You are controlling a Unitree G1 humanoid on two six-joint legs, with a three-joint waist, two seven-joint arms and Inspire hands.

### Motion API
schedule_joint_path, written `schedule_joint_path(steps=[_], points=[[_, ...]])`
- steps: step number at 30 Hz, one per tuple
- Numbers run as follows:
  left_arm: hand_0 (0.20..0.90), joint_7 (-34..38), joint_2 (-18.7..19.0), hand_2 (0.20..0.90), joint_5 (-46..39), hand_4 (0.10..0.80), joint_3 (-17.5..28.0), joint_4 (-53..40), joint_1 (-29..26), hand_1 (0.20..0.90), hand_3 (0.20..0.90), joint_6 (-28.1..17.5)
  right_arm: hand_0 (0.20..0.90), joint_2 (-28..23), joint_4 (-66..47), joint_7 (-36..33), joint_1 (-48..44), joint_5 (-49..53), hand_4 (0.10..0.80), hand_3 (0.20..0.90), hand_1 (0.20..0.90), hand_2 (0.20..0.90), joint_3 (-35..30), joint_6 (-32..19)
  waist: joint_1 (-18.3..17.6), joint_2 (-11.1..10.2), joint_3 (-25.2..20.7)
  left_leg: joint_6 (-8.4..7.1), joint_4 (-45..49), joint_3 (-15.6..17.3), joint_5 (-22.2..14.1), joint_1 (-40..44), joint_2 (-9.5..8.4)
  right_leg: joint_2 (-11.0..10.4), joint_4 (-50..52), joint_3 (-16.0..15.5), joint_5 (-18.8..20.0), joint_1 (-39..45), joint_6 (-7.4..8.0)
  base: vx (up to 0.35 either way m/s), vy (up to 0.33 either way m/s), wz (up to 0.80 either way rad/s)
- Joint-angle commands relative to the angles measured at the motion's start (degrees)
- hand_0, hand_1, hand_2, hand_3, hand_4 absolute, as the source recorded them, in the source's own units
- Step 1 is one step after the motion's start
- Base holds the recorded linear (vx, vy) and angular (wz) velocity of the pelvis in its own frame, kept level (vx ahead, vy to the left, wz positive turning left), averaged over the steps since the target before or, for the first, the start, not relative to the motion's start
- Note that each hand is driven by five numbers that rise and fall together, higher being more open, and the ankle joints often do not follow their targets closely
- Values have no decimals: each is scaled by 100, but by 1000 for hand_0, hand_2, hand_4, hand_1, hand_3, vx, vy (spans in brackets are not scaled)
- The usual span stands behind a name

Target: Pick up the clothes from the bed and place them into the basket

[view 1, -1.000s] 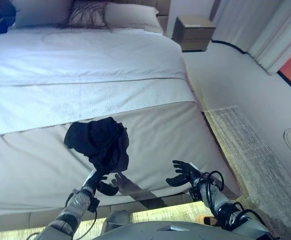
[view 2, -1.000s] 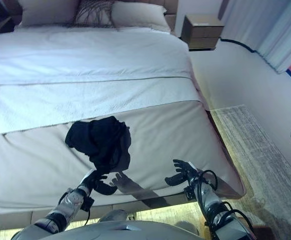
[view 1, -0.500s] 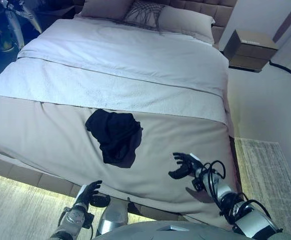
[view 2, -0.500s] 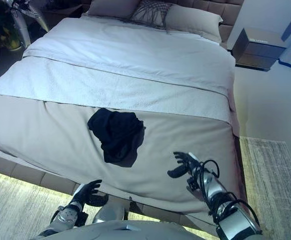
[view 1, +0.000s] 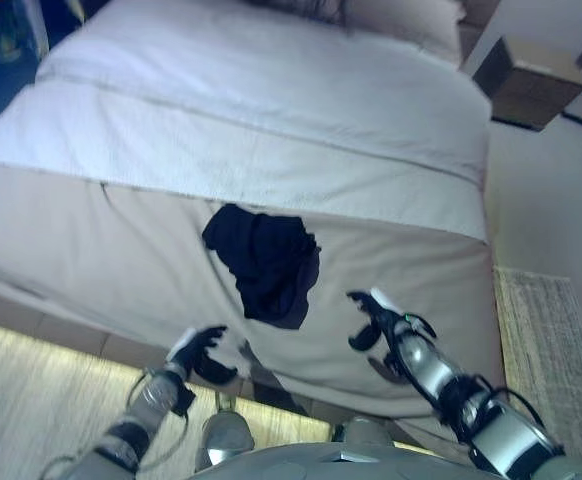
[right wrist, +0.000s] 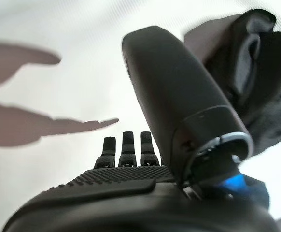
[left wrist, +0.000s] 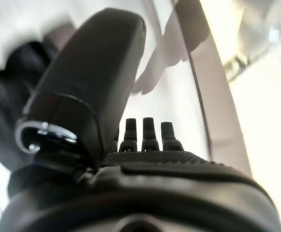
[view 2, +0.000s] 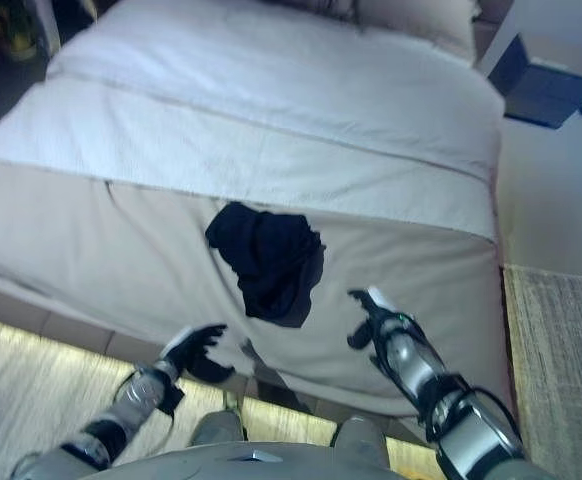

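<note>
From the left eye view, a black garment (view 1: 266,262) lies crumpled on the beige cover at the near end of the bed (view 1: 91,230), a little right of the middle. The left hand (view 1: 199,352) hangs near the bed's near edge, below and left of the garment, not touching it; its fingers are relaxed and loosely spread, and it holds nothing. The right hand (view 1: 374,318) is over the beige cover, to the right of the garment and apart from it, with fingers also loose and empty. A nightstand (view 1: 527,82) stands at the far right, and a rug (view 1: 546,350) lies on the floor to the right of the bed.

The right eye view shows the same: the garment (view 2: 268,260) is on the cover between the two hands and slightly farther than them, the left hand (view 2: 197,350) at the bed's edge, the right hand (view 2: 376,320) over the cover.

In the left wrist view, the left hand (left wrist: 145,154) has its fingers straight and its thumb standing out, nothing between them; the garment (left wrist: 10,101) shows dark beyond the thumb.

In the right wrist view, the right hand (right wrist: 126,164) is also spread and empty, with the garment (right wrist: 256,82) lying past its thumb on the pale cover.
</note>
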Motion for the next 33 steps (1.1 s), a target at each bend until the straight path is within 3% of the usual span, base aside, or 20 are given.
schedule_joint_path(steps=[1,7,16,21,26,32,33], points=[[900,17,-116,900,-39,800,-141,-146,124,900,900,-160,900,-425,-157,-685,-1237,-521,800,900,900,900,-93,-516,383,-35,246,-164,554,48,-527,-351,46,0,418,105,331,-440,0,-53,-72,26],[900,51,1,900,4,800,-71,-166,536,900,900,-247,900,-890,-156,-801,-2051,-784,800,900,900,900,362,-795,844,39,554,-268,908,-331,-482,-881,21,-2,474,-180,313,-597,-117,23,-47,14],[900,-110,290,900,-128,800,-57,-594,679,900,900,-567,900,-908,374,-766,-3051,-515,800,900,900,900,662,-806,1363,239,953,-242,1202,-716,-447,-1620,-185,-84,759,-564,337,-1111,-170,12,-23,19],[900,30,362,900,-246,800,-27,-741,688,900,900,-593,900,-795,567,-400,-3218,-367,800,900,900,900,715,-360,1469,254,1086,-232,1393,-799,-633,-1848,-257,-129,1030,-538,182,-1346,-84,73,-40,11],[900,84,395,900,-425,800,27,-1145,687,900,900,-632,900,-648,1140,610,-3164,-429,800,900,900,900,653,887,1537,342,1212,-216,1553,-866,-643,-2135,-291,-178,1205,-593,128,-1589,-115,-19,-2,10],[900,201,473,900,-424,800,-68,-1519,715,900,900,-417,900,-581,1477,1027,-2957,-483,800,900,900,900,532,1189,1607,378,1306,-206,1938,-954,-795,-2255,-327,-269,1459,-624,0,-1597,-171,-2,-9,1],[900,217,497,900,-406,800,-84,-1571,719,900,900,-377,509,-581,1525,953,-2944,-396,344,444,509,509,493,1277,1620,386,1317,-205,2020,-970,-825,-2273,-324,-289,1526,-627,-24,-1589,-175,27,-33,2]])
